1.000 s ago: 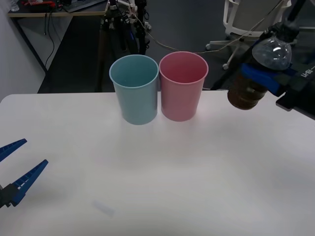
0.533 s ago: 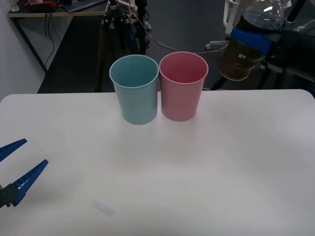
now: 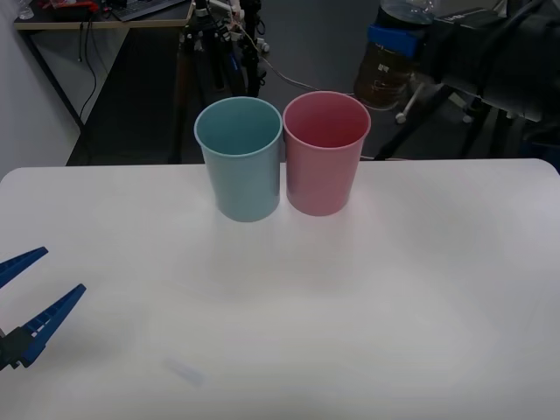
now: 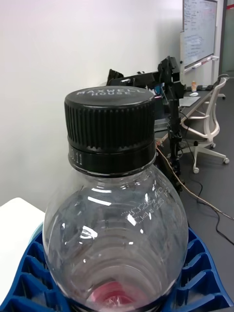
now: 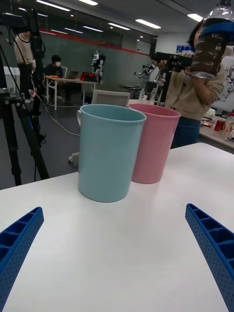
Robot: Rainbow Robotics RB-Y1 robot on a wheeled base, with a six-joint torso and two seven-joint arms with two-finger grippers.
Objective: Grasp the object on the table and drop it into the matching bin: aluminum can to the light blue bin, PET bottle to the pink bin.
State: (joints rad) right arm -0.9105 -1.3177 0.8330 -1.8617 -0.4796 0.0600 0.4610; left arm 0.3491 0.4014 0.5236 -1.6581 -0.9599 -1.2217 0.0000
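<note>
The PET bottle, with dark brown liquid and a black cap, hangs in the air with my right gripper shut around it just below its clear shoulder. It is above and just to the right of the pink bin's rim, over the table's far edge. The light blue bin stands touching the pink bin's left side. In the left wrist view the bottle is high above the pink bin and the light blue bin. My left gripper is held open above the white table's near left.
Both bins stand at the far middle of the table. Behind its far edge are a tripod and an office chair base on dark floor. A faint mark lies on the near tabletop.
My right gripper has carried the bottle up and to the left, from beyond the table's far right edge to near the pink bin. The left arm has stayed still.
</note>
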